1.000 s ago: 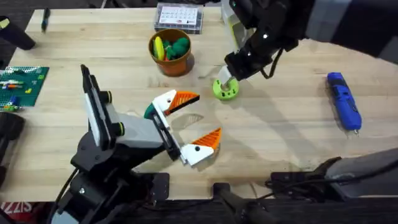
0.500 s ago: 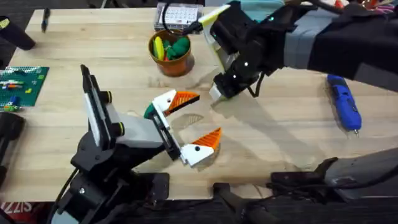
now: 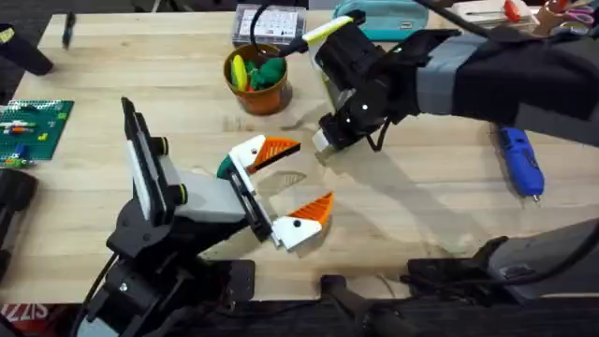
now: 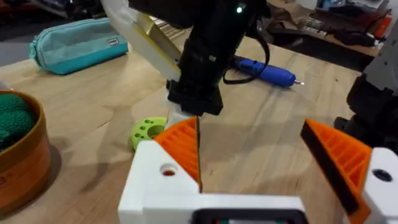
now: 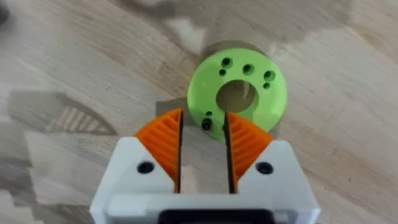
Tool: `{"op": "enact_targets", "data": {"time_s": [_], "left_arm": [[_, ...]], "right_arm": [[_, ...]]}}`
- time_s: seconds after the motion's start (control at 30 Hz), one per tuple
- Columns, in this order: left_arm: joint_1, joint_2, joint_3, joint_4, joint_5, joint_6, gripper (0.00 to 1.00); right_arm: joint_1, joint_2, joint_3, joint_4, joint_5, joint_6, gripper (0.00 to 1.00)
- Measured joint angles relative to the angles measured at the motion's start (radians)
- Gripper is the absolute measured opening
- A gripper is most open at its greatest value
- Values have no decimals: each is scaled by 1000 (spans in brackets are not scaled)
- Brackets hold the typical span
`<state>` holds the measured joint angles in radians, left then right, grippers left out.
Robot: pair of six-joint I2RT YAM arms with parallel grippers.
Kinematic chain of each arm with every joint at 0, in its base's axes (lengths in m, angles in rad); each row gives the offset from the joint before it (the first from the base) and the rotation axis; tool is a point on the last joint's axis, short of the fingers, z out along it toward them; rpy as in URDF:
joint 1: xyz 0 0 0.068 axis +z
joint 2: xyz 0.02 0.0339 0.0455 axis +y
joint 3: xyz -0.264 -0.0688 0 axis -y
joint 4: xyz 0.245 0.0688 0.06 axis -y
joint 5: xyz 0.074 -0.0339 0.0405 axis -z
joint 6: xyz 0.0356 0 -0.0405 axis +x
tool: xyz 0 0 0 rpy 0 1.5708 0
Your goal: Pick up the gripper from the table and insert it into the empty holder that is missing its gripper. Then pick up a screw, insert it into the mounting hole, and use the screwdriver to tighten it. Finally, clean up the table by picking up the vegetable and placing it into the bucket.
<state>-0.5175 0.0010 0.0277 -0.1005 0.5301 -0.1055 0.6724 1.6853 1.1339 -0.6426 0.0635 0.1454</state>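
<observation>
Pale butcher-block planks make up the worktop, where two arms are partway through a bench job. The right end effector, reaching across the middle, hangs low over a green ring-shaped holder lying flat on the wood; its orange ribbed pads stand nearly closed with a thin gap between them, poised at the ring's edge beside a small dark screw seated in one of the mounting holes. The pads pinch nothing yet. That low, narrow stance looks chosen for fine work at the hole. The left end effector waits well apart near the front edge, jaws spread wide and empty, seemingly held clear so the other arm has room. The screwdriver lies flat toward the right side, within the right arm's reach, probably the next tool needed for tightening. The bucket stands at the back, already holding green and yellow vegetables.
</observation>
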Motion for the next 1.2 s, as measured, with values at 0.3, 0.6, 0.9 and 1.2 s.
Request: {"op": "enact_targets", "data": {"time_s": [0.3, 0.6, 0.9, 1.2], "left_arm": [[0, 0, 0, 0, 0, 0, 986], [0, 0, 0, 0, 0, 0, 986], [0, 0, 0, 0, 0, 0, 986], [0, 0, 0, 0, 0, 0, 986]], "right_arm": [[0, 17, 0, -2, 0, 5, 378], [0, 17, 0, -5, 0, 5, 342], [0, 17, 0, -7, 11, 8, 91], [0, 16, 0, -3, 18, 8, 11]]}}
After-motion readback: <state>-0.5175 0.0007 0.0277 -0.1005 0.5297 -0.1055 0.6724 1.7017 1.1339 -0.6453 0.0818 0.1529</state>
